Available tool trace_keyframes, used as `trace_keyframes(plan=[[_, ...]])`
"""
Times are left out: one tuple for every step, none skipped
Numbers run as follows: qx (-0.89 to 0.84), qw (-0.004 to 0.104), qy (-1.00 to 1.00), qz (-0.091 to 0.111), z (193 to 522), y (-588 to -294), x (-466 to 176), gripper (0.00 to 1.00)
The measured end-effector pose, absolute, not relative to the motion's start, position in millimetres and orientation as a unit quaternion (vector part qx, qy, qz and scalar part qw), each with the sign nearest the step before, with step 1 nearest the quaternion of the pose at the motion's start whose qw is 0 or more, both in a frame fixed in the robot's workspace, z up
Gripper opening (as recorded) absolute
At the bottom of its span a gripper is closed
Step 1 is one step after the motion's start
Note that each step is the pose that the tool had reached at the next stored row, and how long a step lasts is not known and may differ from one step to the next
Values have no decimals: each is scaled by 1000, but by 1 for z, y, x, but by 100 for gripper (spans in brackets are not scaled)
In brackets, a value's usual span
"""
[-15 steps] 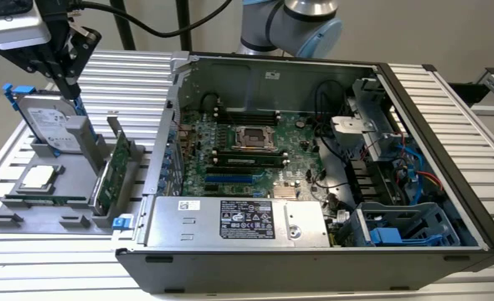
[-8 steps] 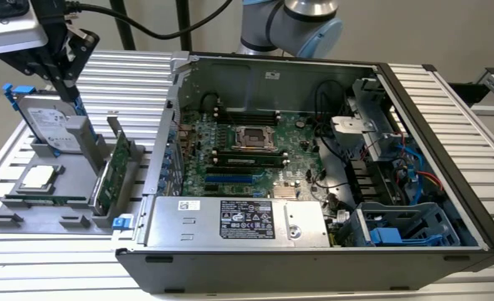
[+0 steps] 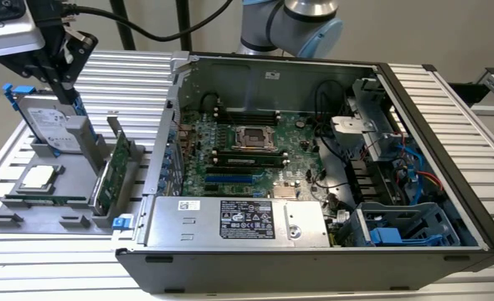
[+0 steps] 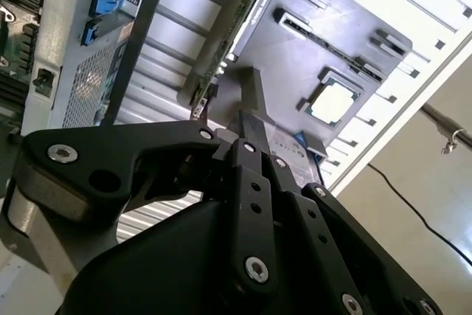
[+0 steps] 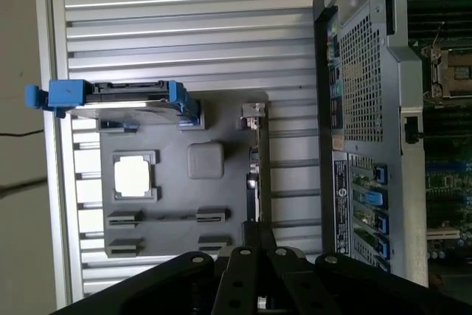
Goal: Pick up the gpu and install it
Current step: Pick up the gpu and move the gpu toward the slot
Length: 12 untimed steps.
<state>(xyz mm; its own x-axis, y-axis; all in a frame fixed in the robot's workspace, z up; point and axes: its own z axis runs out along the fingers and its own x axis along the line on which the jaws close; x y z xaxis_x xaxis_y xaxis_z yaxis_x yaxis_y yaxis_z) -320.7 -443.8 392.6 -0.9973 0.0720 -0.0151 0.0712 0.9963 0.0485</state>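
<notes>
At the exterior view's left, over the slatted desk [image 3: 126, 69], the black jaws hang above the grey tray [image 3: 67, 164], pressed together with nothing between them and clear of everything on it. Below them, at the tray's far corner, a hard drive [image 3: 51, 128] with blue rails stands upright, and a square chip [image 3: 39, 177] lies nearer the front edge. The gpu [image 3: 111, 169] stands on edge in a slot along the tray's edge beside the computer case [image 3: 297, 266], untouched. In the first wrist view its thin top edge runs roughly in line with the jaws. To the right the case lies open, its board [image 3: 239, 160] exposed. I judge this to be the approach to the pick, with the gpu not yet grasped. Taking it calls for the jaws to part, straddle the thin edge squarely and close gently, as the card is slim and sits in a narrow slot
</notes>
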Motion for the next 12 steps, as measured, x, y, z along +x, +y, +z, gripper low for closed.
trace_keyframes(plan=[[36,8,999,24,393,-445,-321,0],[36,8,999,24,393,-446,-321,0],[36,8,999,24,393,-446,-321,0],[36,8,999,24,393,-447,-321,0],[36,8,999,24,393,-448,-321,0],[36,7,999,24,393,-449,-321,0],[36,7,999,24,393,-450,-321,0],[36,7,999,24,393,-451,-321,0],[36,6,999,24,393,-452,-321,0],[36,6,999,24,393,-453,-321,0],[36,6,999,24,393,-454,-321,0],[36,5,999,24,393,-455,-321,0]])
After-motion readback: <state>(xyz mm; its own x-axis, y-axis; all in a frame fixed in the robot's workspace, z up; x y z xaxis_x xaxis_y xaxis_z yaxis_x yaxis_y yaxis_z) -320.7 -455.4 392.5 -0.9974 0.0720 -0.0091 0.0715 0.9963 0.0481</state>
